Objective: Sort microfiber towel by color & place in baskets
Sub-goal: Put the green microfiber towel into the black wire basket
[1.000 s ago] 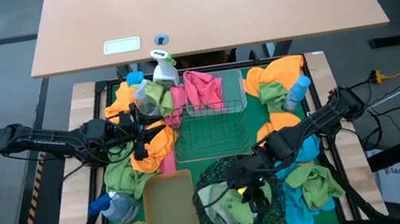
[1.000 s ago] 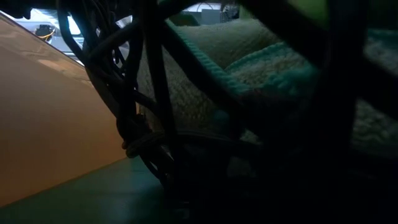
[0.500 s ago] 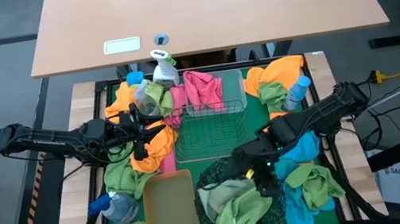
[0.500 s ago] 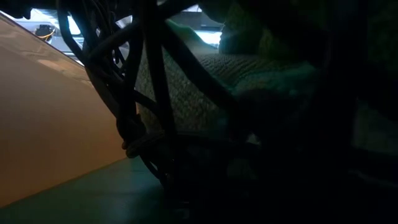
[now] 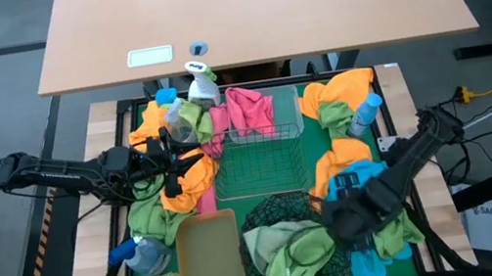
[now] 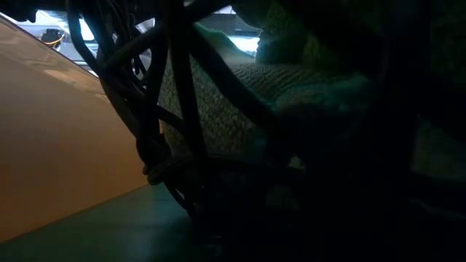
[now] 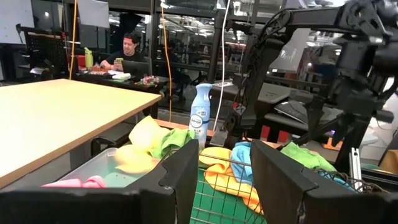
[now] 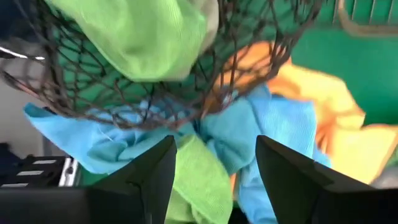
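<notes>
right pincer (image 5: 348, 229) open, holding nothing, lower right of the high view beside the round black basket (image 5: 289, 250) with green towels (image 5: 294, 254). next: drop squarely onto one loose towel (image 5: 391, 227), pinch one layer. left pincer (image 5: 174, 161) parted, empty, centre-left.

From my right wrist camera I see the right gripper (image 8: 214, 171) with its two dark fingers (image 8: 146, 177) spread apart and nothing between them. Just beyond them is the round black wire-mesh basket (image 8: 249, 59), a green towel (image 8: 146, 37) lying inside it. Against the basket's outer wall lie blue towels (image 8: 249, 134), with another green towel (image 8: 199, 180) beside them and an orange towel (image 8: 311, 99) farther along, on the green mat (image 8: 367, 68).
</notes>
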{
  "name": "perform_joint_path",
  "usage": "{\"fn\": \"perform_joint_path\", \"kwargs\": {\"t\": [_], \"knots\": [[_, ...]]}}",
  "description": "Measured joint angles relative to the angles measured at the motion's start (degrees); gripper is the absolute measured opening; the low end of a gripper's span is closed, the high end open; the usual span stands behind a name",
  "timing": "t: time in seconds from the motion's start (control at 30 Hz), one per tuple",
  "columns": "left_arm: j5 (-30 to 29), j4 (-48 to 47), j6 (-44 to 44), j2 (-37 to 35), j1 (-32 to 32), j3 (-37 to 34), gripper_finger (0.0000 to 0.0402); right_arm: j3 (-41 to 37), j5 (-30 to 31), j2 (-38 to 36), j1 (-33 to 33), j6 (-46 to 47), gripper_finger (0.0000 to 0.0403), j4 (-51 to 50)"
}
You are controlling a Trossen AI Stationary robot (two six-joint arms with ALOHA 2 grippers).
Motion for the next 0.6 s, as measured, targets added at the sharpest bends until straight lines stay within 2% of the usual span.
{"fn": "perform_joint_path", "kwargs": {"t": [0.13, 0.23, 0.33, 0.6], "knots": [[0.0, 0.0, 0.0, 0.0, 0.0, 0.0, 0.014, -5.4, 0.1, 0.0, 3.0, 7.3, 0.0221, 1.1], [0.0, 0.0, 0.0, 0.0, 0.0, 0.0, 0.014, -9.3, -4.1, 0.0, 4.1, 10.8, 0.0221, 2.5], [0.0, 0.0, 0.0, 0.0, 0.0, 0.0, 0.014, -12.8, -7.9, 0.0, 4.7, 11.3, 0.0221, 4.6], [0.0, 0.0, 0.0, 0.0, 0.0, 0.0, 0.014, -18.7, -8.7, 0.0, 4.7, 11.0, 0.0221, 9.3]]}}
